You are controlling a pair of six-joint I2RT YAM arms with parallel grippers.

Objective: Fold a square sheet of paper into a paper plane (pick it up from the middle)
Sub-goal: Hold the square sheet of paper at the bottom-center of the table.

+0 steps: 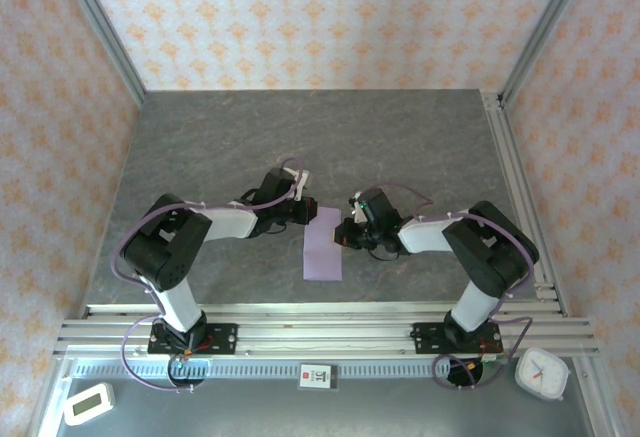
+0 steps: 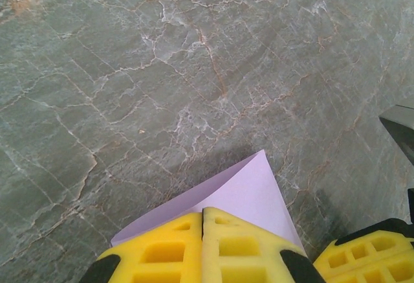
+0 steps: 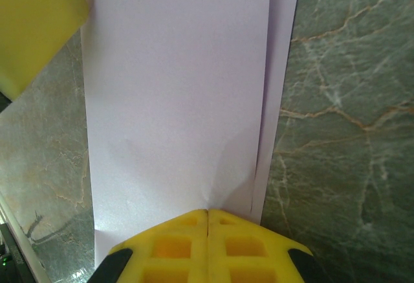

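Note:
The square sheet of paper [image 1: 322,245], pale lilac, lies on the grey stone tabletop folded into a long narrow rectangle. One layer's edge sticks out a little past the other [image 3: 278,69]. My left gripper [image 1: 308,212] is shut, its yellow fingertips [image 2: 203,210] resting on the sheet's far left corner [image 2: 255,182], which pokes out beyond them. My right gripper [image 1: 346,235] is also shut, tips [image 3: 207,212] down on the sheet's right edge, where faint wrinkles fan out in the paper [image 3: 174,101]. The paper plane is out of view.
Aluminium rails [image 1: 320,332] run along the near edge and the right side [image 1: 520,187]. A white timer [image 1: 88,404] and a small clock [image 1: 541,372] sit in front of the rails. Patterned walls enclose the table on three sides.

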